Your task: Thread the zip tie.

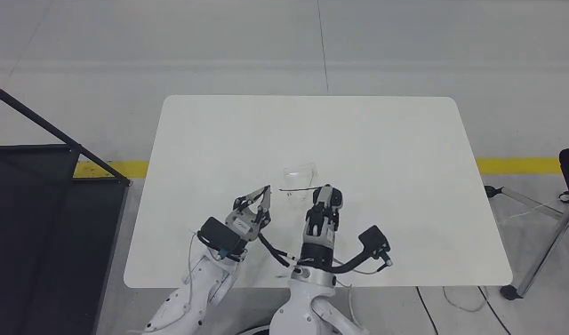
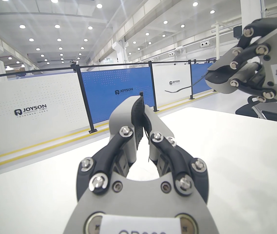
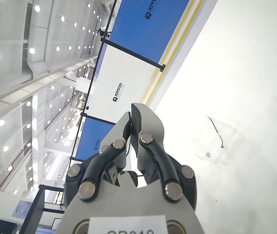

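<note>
Two sets of jaws closed above desk point(image 1: 400, 157): right jaws clamp zip tie point(image 1: 293, 189); left jaws pressed together nearby.

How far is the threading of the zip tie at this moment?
Done: the right gripper is shut on the zip tie, lifted above the table. In hand: its free end points toward the shut left gripper. Left: no loop is visible, so the threading itself.

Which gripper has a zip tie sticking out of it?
The right gripper: the black zip tie juts from its closed tips toward the left gripper.
</note>
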Motion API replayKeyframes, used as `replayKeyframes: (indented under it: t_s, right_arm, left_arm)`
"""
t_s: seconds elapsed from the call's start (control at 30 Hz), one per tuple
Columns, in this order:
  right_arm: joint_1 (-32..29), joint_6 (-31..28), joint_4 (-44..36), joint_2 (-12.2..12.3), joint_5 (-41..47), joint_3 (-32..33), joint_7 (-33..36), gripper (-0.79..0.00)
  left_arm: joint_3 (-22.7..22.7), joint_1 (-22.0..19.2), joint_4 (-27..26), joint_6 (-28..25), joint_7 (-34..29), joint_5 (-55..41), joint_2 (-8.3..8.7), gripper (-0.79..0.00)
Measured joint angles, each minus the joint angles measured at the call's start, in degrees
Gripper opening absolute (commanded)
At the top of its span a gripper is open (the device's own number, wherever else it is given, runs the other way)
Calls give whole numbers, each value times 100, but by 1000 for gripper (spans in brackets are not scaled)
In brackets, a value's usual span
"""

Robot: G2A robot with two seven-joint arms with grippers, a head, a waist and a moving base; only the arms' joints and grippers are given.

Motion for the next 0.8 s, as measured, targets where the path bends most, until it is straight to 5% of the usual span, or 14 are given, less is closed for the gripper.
replayKeyframes:
  t_s: [0.8]
  right_arm:
    - [472, 294, 269, -25, 586, -501, -566, -785]
  left_arm:
    - [-42, 11, 46, -129, -49, 98, -1, -785]
